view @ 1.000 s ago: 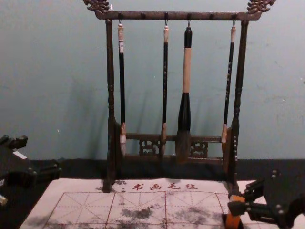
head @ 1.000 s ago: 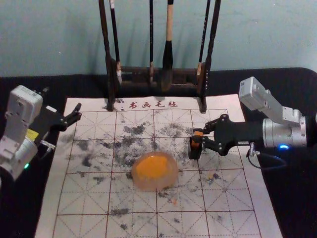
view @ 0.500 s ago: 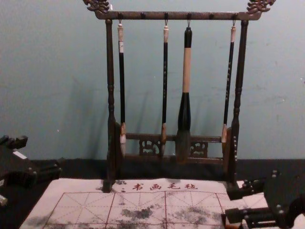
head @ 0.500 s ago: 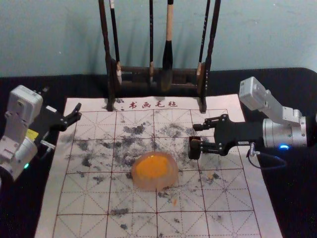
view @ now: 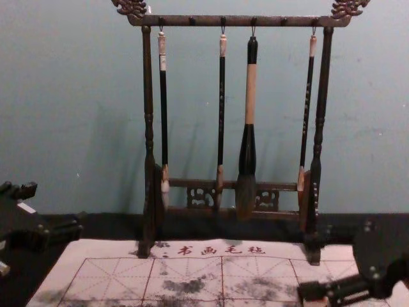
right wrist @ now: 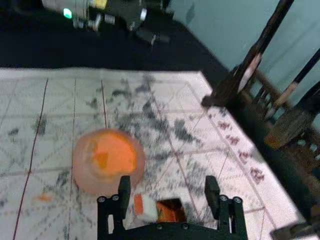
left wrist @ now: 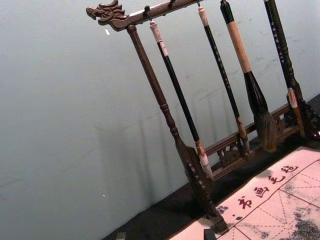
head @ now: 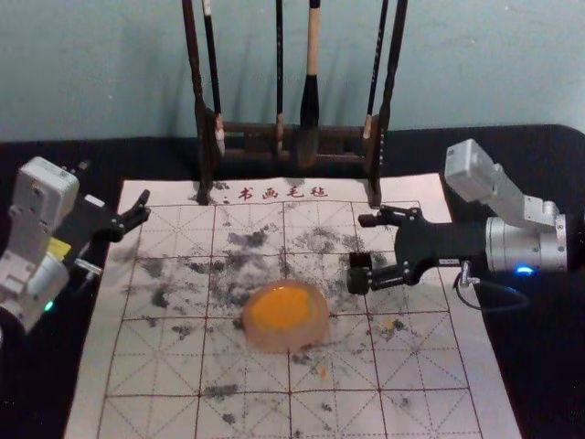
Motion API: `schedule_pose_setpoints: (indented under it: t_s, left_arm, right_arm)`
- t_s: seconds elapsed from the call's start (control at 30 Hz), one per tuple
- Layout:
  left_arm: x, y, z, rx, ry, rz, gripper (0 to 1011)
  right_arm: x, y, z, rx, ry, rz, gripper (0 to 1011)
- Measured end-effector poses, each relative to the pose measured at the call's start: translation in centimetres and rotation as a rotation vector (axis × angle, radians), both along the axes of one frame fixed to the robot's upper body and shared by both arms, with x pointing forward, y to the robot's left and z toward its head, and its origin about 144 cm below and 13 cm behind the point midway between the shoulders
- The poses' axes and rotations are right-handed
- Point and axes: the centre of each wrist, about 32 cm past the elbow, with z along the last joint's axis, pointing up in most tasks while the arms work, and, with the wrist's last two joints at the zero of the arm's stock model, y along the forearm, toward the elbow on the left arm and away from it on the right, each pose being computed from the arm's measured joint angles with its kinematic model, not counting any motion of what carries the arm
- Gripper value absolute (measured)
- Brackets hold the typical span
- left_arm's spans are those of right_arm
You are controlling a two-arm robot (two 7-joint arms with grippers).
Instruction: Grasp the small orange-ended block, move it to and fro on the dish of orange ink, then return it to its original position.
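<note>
On the mat's right half, my right gripper (head: 364, 250) stands open around the small dark box (head: 360, 262). In the right wrist view my right gripper (right wrist: 168, 183) has the white block (right wrist: 147, 208) with its orange end low between its fingers, against the dark-edged box (right wrist: 171, 210) with orange inside. Whether the block is in the box or leaning beside it I cannot tell. The dish of orange ink (head: 251, 331) sits left of the box. My left gripper (head: 143, 207) is parked open at the left; in its wrist view the left gripper (left wrist: 165, 235) shows at the edge.
A wooden rack (head: 247, 137) with hanging brushes stands at the back, its right foot (head: 374, 194) just behind my right gripper. The ink-stained white mat (head: 155, 366) lies under the dish and box. Small orange marks (head: 323, 372) dot the mat near the dish.
My right gripper has opened and let go of the orange-ended block, which has gone down at the dark box. The fingers have spread wider; the left arm has stayed still.
</note>
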Motion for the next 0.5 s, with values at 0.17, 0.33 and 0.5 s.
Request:
schedule_pose_setpoints:
  t_s: [0.17, 0.33, 0.5]
  left_arm:
    - [0.0, 0.0, 0.0, 0.0, 0.0, 0.0, 1001]
    - [0.0, 0.0, 0.0, 0.0, 0.0, 0.0, 1001]
    - [0.0, 0.0, 0.0, 0.0, 0.0, 0.0, 1001]
  right_arm:
    - [-0.7, -0.1, 0.4, 0.07, -0.051, -0.032, 1003]
    - [-2.0, -0.3, 0.3, 0.151, -0.105, -0.13, 1003]
    - [-5.1, -0.5, -1.5, 0.256, -0.154, -0.336, 1003]
